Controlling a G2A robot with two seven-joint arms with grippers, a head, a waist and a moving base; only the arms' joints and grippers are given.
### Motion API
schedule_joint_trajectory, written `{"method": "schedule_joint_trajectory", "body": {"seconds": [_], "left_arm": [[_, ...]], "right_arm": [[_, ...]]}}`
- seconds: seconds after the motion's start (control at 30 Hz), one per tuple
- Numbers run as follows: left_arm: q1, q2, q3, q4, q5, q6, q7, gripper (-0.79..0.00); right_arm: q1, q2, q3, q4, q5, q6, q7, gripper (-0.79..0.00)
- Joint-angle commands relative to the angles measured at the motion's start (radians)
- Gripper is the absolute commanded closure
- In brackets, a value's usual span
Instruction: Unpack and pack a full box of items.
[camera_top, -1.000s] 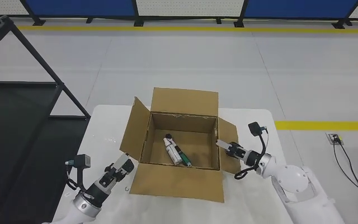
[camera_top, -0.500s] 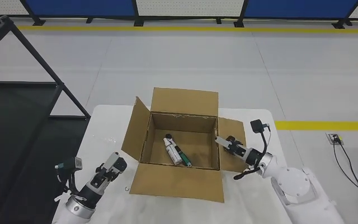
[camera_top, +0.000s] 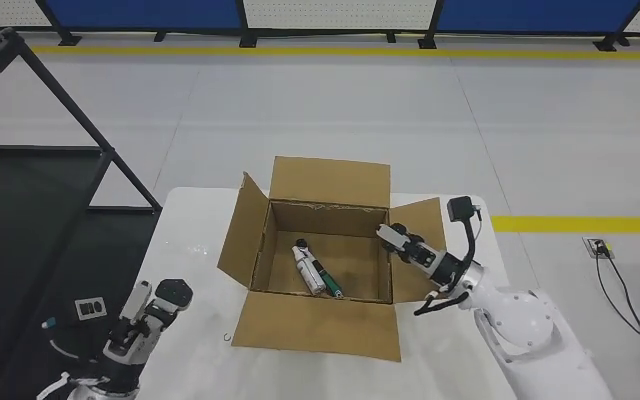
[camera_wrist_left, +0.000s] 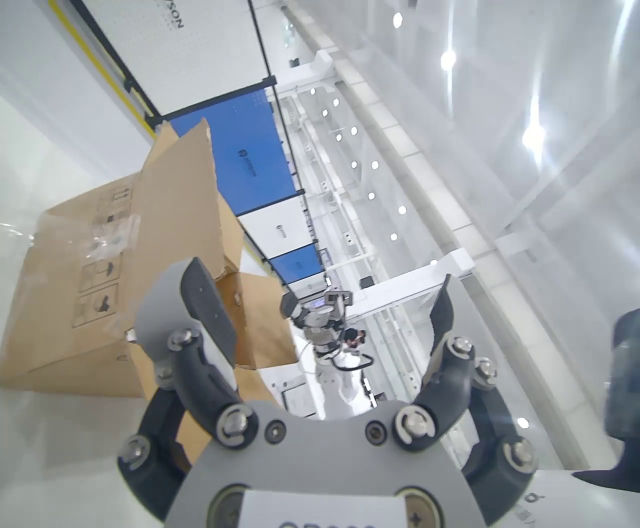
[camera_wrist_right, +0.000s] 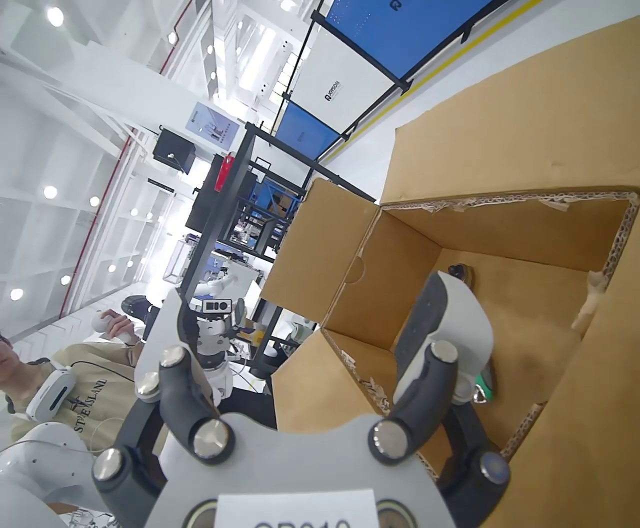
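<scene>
Your right hand (camera_top: 393, 240), open and empty, has edged over the rim of the box (camera_top: 318, 322) toward the items (camera_top: 314, 270) lying inside. Your left hand (camera_top: 160, 300), open too, has pulled back, so the unpacking looks to be the right's job.

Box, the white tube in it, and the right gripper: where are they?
Box (camera_top: 315, 330): top view, on the near flap.
White tube (camera_top: 304, 267): top view, on the middle of its body.
Right gripper (camera_top: 384, 234): top view, between its fingertips.
</scene>
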Motion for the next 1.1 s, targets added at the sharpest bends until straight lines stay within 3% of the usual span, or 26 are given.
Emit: {"method": "schedule_joint_trajectory", "body": {"seconds": [0.0, 0.33, 0.47, 0.63, 0.87, 1.07], "left_arm": [[0.004, 0.0, -0.003, 0.006, -0.022, -0.011, -0.005, -0.785], [0.004, 0.0, -0.001, 0.005, -0.023, -0.007, -0.004, -0.785], [-0.015, -0.002, 0.003, 0.004, 0.007, 0.043, 0.046, -0.785], [-0.032, -0.005, -0.034, 0.041, -0.061, 0.089, 0.117, -0.785], [-0.012, -0.005, -0.112, 0.067, -0.089, 0.13, 0.129, -0.785], [0.012, -0.008, -0.122, 0.059, -0.097, 0.131, 0.117, -0.785]], "right_arm": [[0.0, 0.0, 0.0, 0.0, 0.0, 0.0, 0.0, -0.785], [0.0, 0.0, -0.003, -0.004, -0.01, 0.003, 0.001, -0.785], [0.074, -0.004, -0.091, -0.061, -0.196, 0.061, 0.086, -0.785], [0.25, -0.027, -0.255, -0.043, -0.445, 0.218, 0.198, -0.785], [0.538, -0.108, -0.554, 0.104, -0.718, 0.38, 0.36, -0.785], [0.728, -0.228, -0.79, 0.321, -0.807, 0.444, 0.465, -0.785]]}}
